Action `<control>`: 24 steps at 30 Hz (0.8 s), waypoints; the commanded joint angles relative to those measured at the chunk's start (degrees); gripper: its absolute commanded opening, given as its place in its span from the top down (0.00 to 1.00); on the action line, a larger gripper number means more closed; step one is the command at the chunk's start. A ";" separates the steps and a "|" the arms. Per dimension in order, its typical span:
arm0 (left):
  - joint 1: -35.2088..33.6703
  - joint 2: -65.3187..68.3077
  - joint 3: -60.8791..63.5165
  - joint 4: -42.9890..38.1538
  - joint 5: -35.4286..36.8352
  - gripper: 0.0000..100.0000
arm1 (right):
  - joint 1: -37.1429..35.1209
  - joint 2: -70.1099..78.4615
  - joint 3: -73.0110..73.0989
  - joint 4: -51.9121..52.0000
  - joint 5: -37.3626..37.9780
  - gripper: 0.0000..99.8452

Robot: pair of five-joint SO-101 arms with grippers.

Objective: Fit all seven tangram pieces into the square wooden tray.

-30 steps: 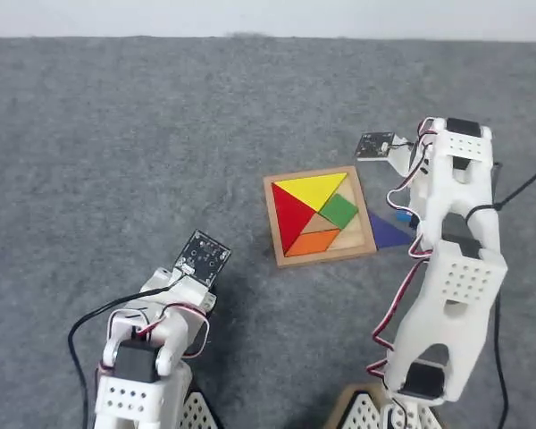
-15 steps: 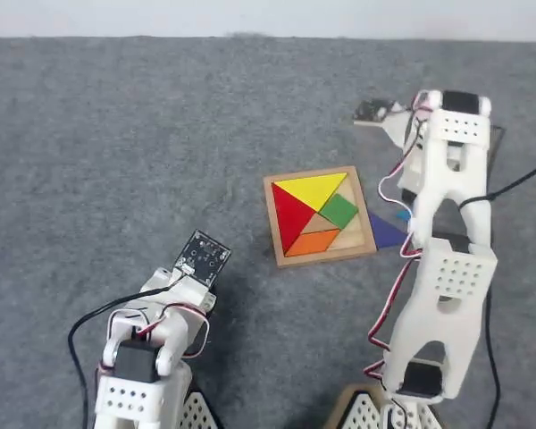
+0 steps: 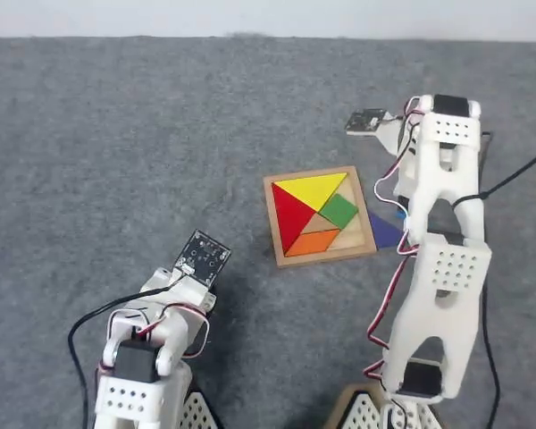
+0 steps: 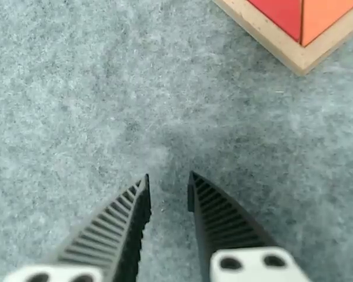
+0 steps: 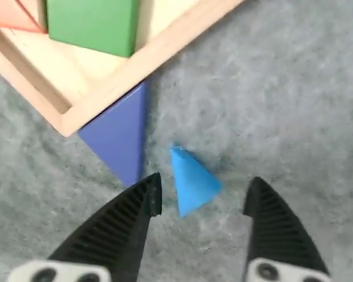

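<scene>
We catch the puzzle a little past halfway. Five pieces sit in the tray (image 3: 270, 219): a yellow triangle (image 3: 313, 189) along its 12 o'clock edge, a red triangle (image 3: 290, 219) at 9, a green square (image 3: 339, 211) toward 2, an orange piece (image 3: 313, 241) at 6 and a small tan triangle in the middle. Bare wood is left down the 3-to-5 o'clock side. Two pieces lie out on the grey carpet (image 3: 125, 134). A dark blue triangle (image 5: 117, 132) rests with one edge against the outside of the tray's rim at about 4 o'clock. A smaller light blue triangle (image 5: 191, 179) lies just beside it, apart from the rim, at about 3 o'clock. The right gripper (image 5: 205, 178) is spread wide and holds nothing, one finger on each side of the light blue triangle and touching neither piece. We take the step in hand to be the pick of that small triangle. The next move would seem to call for a straight drop and a close across the piece's thin edges. That leaves little margin, since one finger stands near the tip of the dark blue triangle and could nudge it. The small triangle looks flat, smooth and low to the carpet, so the hold may be shallow. The left gripper (image 4: 168, 176) hangs over carpet at the tray's 8 o'clock, its fingers only narrowly apart and empty.
</scene>
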 commanded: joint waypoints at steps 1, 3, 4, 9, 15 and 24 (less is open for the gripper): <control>-0.44 -0.70 -0.75 0.26 -0.62 0.90 | 2.07 0.48 -0.26 -0.13 4.66 0.82; -0.44 -0.70 -0.75 0.26 -0.62 0.90 | 3.03 1.63 -0.35 -0.13 6.42 0.82; -0.44 -0.70 -0.75 0.26 -0.62 0.90 | 3.38 2.07 -0.35 -0.48 6.95 0.82; -0.44 -0.70 -0.75 0.26 -0.62 0.90 | 3.82 2.77 -0.44 -2.24 7.30 0.82; -0.44 -0.70 -0.75 0.26 -0.62 0.90 | 3.47 3.30 -0.09 -4.18 7.38 0.82; -0.44 -0.70 -0.75 0.26 -0.62 0.90 | 3.47 7.34 -0.44 -6.46 7.47 0.92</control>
